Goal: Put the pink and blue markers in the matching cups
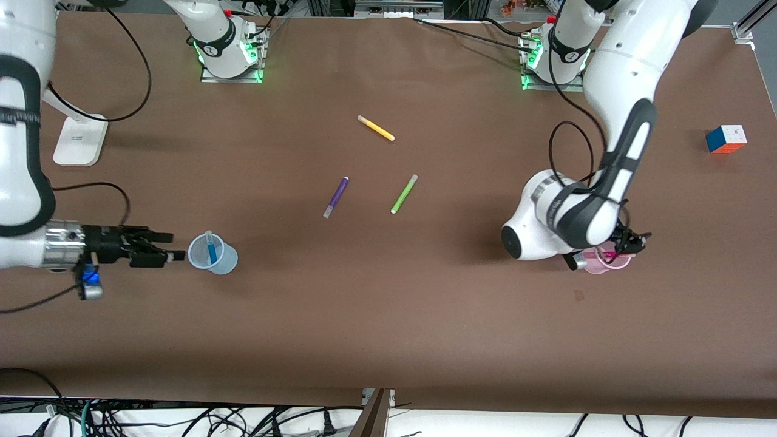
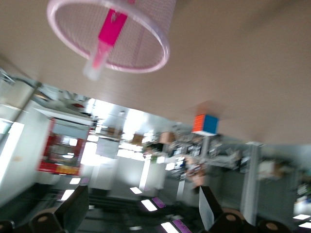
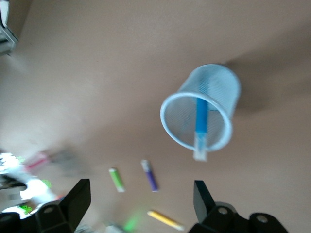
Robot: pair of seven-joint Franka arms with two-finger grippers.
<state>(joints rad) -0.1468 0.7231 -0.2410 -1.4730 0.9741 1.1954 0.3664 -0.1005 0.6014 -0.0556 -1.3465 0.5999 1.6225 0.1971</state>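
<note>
The pale blue cup (image 1: pixel 213 256) stands upright toward the right arm's end of the table, with the blue marker (image 1: pixel 210 248) standing inside it. My right gripper (image 1: pixel 172 246) is open and empty, well above and to the side of that cup. In the right wrist view the blue cup (image 3: pixel 218 92) and blue marker (image 3: pixel 200 121) lie ahead of the open gripper (image 3: pixel 141 204). The pale pink cup (image 1: pixel 598 267) stands toward the left arm's end. My left gripper (image 1: pixel 631 244) is open and empty, well above and to the side of that cup. The left wrist view shows the pink marker (image 2: pixel 109 34) inside the pink cup (image 2: pixel 153 60), apart from the gripper (image 2: pixel 143 208).
A yellow pen (image 1: pixel 376 128), a purple pen (image 1: pixel 335 196) and a lime-green pen (image 1: pixel 404 193) lie mid-table. A colour cube (image 1: pixel 726 139) sits near the left arm's end. A white stand (image 1: pixel 79 139) sits near the right arm's end.
</note>
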